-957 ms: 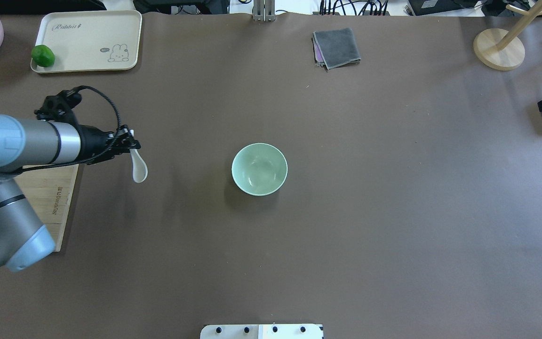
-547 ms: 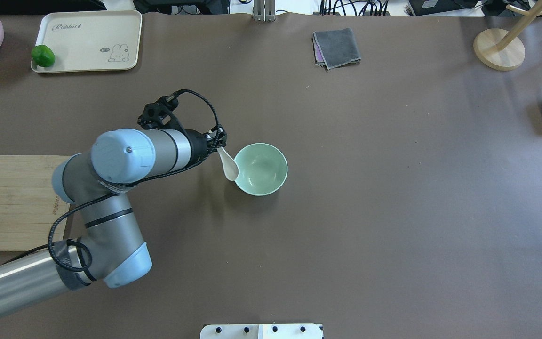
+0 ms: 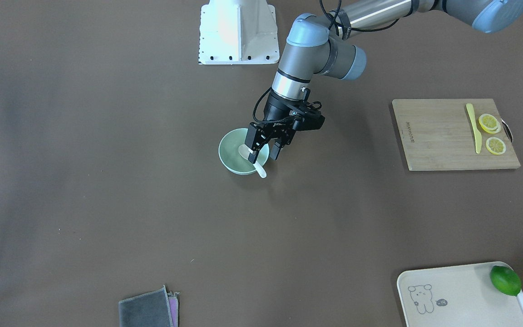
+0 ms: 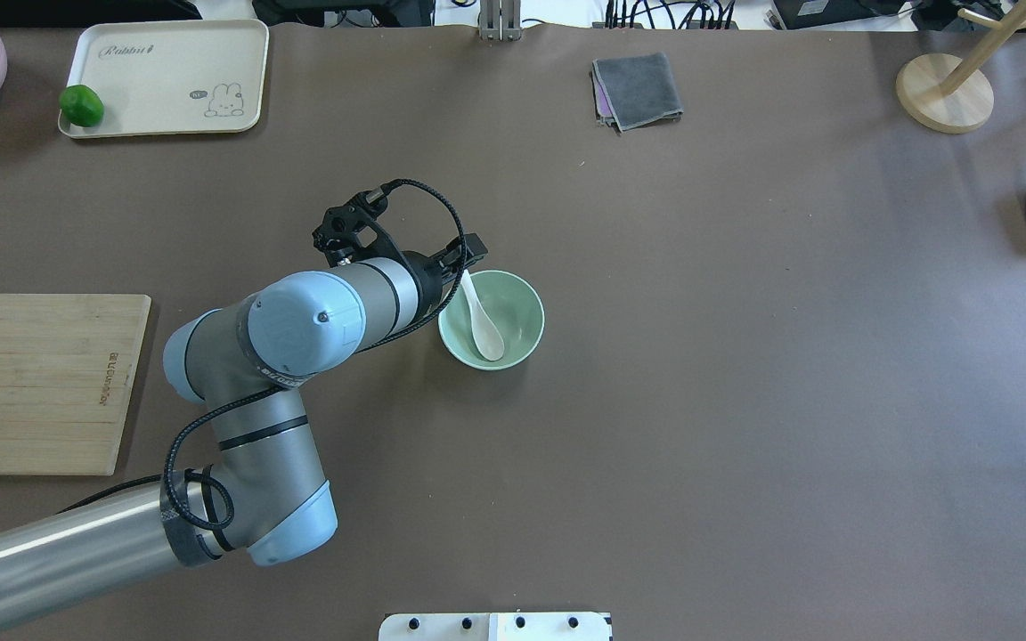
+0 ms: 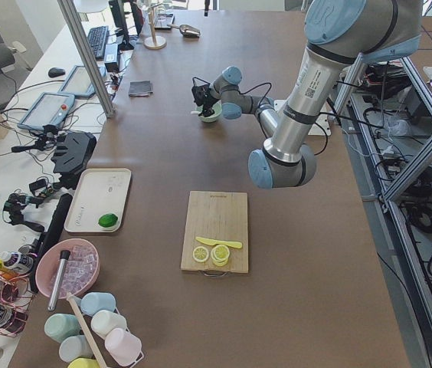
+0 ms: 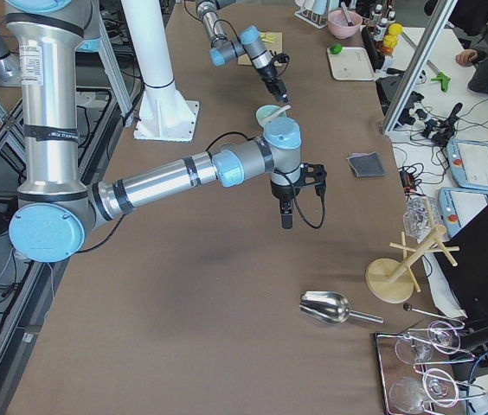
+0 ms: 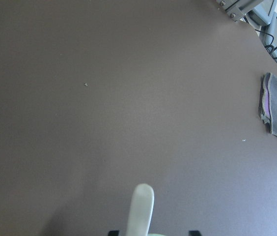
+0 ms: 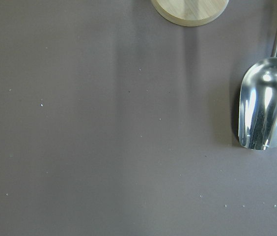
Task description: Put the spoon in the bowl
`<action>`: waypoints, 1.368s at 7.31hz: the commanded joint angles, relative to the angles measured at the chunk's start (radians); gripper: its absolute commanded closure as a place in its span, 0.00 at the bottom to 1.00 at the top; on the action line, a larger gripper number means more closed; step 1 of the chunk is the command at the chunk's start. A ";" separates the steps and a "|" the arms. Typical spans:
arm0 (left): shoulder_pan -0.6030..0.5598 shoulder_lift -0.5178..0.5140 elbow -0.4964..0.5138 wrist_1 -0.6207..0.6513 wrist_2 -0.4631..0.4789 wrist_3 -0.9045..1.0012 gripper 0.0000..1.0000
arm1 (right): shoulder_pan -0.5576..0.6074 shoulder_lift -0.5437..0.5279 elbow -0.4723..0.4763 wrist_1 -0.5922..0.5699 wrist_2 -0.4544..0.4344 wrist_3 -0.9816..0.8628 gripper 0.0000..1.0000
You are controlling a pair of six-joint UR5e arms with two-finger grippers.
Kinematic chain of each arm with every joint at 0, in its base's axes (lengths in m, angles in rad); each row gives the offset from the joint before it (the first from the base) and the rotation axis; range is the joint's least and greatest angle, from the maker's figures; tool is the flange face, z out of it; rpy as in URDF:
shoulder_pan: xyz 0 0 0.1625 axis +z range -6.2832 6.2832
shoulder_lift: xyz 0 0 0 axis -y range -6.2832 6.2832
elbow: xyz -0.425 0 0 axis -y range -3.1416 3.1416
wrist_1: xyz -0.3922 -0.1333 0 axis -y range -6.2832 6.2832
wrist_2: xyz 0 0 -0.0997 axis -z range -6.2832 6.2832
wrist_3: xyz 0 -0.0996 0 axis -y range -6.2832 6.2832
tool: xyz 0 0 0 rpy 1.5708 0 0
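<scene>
Cutting board (image 3: 438,136) holds lemon slices (image 3: 489,122) and knife (image 3: 473,129).

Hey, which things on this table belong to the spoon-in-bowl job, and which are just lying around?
Job in hand: spoon, bowl, left gripper.

Lying about: cutting board, knife, lemon slices, tray, lime, cloth, scoop, wooden stand.

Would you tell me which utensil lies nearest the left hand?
The white soup spoon, resting in the mint-green bowl beside the left hand; the yellow knife lies on the cutting board, the metal scoop far to the robot's right.
</scene>
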 commanded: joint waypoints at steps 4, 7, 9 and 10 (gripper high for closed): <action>-0.253 0.278 -0.504 0.546 -0.329 0.469 0.02 | 0.029 -0.019 -0.008 -0.001 0.000 -0.016 0.00; -0.696 0.429 -0.583 0.808 -0.692 1.184 0.02 | 0.118 -0.054 -0.022 -0.020 0.035 -0.199 0.00; -0.981 0.565 -0.410 0.798 -0.974 1.621 0.02 | 0.226 -0.054 -0.072 -0.087 0.125 -0.380 0.00; -1.014 0.604 -0.343 0.799 -0.968 1.775 0.02 | 0.292 -0.059 -0.080 -0.144 0.124 -0.506 0.00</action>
